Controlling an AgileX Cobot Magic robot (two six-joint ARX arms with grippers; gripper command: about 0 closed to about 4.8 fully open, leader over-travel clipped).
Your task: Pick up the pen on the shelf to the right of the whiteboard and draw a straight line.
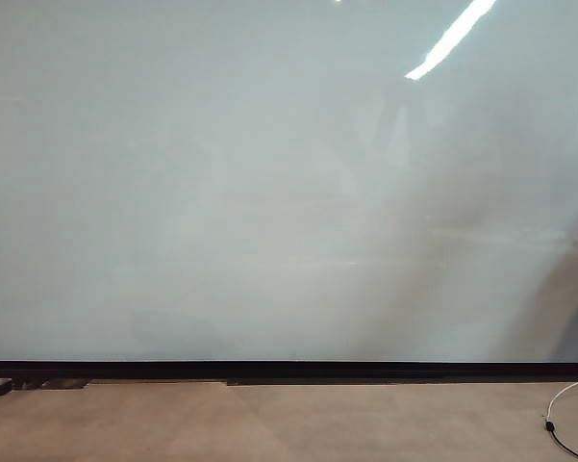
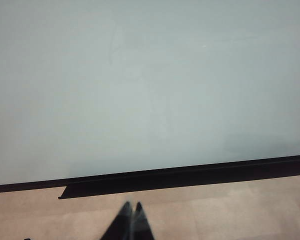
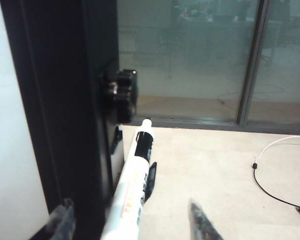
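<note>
The right gripper (image 3: 130, 220) is seen in the right wrist view with its two fingers spread apart, one on each side of the pen (image 3: 132, 187). The pen lies between them, and contact cannot be told. The pen rests just beside the black frame (image 3: 65, 100) at the edge of the whiteboard (image 3: 10, 150), near a black knob (image 3: 121, 95). The left gripper (image 2: 131, 207) is seen with its fingertips pressed together, above the tan floor (image 2: 214, 210), near the bottom strip of the whiteboard. A cable (image 1: 563, 409) lies on the floor.
</note>
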